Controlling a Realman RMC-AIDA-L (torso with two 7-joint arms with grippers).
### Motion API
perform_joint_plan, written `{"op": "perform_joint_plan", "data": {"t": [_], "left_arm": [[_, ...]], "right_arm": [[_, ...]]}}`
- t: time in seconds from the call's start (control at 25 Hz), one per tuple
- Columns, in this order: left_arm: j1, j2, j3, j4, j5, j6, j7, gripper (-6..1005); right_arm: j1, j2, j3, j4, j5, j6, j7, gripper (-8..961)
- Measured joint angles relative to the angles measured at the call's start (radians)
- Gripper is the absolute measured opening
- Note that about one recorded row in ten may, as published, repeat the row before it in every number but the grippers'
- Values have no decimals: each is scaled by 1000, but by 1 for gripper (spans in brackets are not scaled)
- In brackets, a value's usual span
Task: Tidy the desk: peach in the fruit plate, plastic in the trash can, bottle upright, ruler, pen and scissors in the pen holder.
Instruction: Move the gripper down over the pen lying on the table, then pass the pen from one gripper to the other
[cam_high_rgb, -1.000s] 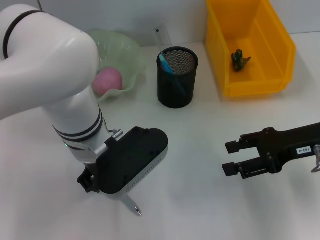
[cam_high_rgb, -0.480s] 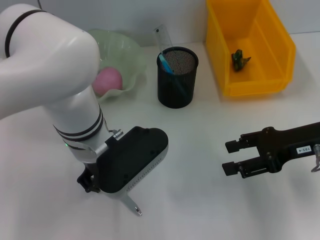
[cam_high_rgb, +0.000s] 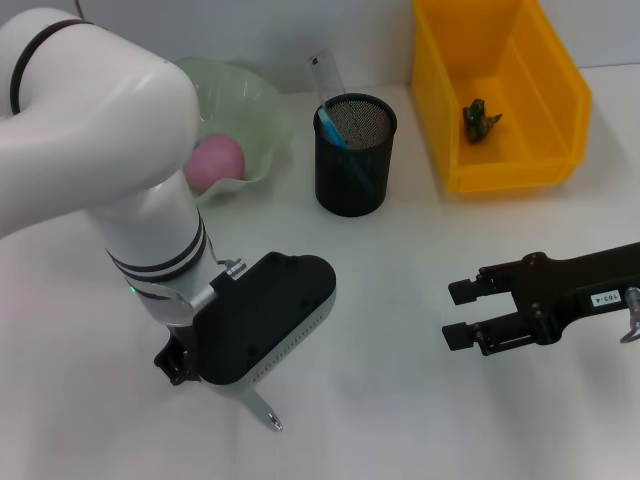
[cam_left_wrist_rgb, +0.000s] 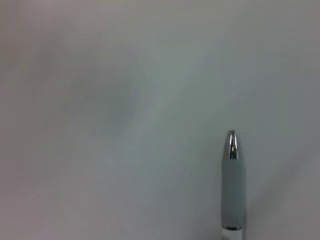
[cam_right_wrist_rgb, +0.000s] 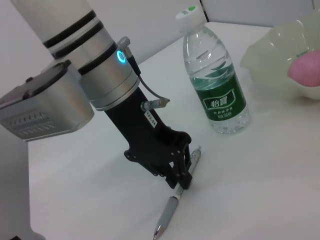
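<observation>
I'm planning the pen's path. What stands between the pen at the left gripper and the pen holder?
Nothing visible: bare table lies between the pen, at the left gripper, and the pen holder.

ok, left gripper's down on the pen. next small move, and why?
Probably lift the pen straight up off the table. In the right wrist view the left gripper looks shut on its barrel while the pen lies flat, tip on the surface. The pen holder stands farther back and needs clearance. The right gripper hovers open, well to the side.
</observation>
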Motion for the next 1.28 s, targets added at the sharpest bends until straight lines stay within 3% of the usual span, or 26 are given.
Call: {"op": "perform_joint_plan", "data": {"t": [0.12,0.36,0.44,0.56,0.6,0.64,0.68,0.8,0.84,0.88,0.92,1.04,1.08,1.12,1.28], "left_arm": [[0,0,-6,5,5,2,-7,139],[4,0,-43,43,17,13,-43,139],[8,0,-129,91,18,55,-82,138],[8,1,-176,111,11,80,-97,138],[8,1,-234,126,-8,116,-112,138],[-3,4,-378,142,-78,200,-153,138],[-8,6,-443,142,-110,234,-171,138],[-8,6,-443,142,-110,234,-171,139],[-11,7,-492,141,-137,261,-183,139],[-14,9,-672,109,-243,340,-253,139],[-14,10,-725,89,-286,357,-294,139],[-14,10,-725,89,-286,357,-294,140],[-12,11,-766,73,-319,367,-332,140],[-5,14,-859,35,-401,378,-476,140],[15,13,-925,15,-462,366,-672,141]], "right_arm": [[0,0,1,0,0,0,-1,724],[0,1,3,-1,0,0,-4,723],[0,1,3,-1,0,0,-4,722],[0,1,1,-2,0,0,-4,721],[0,1,0,-3,-1,0,-5,721],[0,0,0,-4,-1,0,-6,721],[-1,0,-1,-5,-1,0,-9,721],[-4,-5,-2,-5,-1,0,-22,720],[-5,-8,1,-5,-2,0,-36,720],[-5,-8,1,-5,-2,0,-36,719],[-8,-9,7,-5,-2,2,-62,719],[-10,-9,10,-5,-1,11,-88,718],[-10,-8,10,-4,0,19,-100,718],[-11,-4,8,-4,0,33,-121,718],[-11,-1,9,-11,0,40,-155,717]]}}
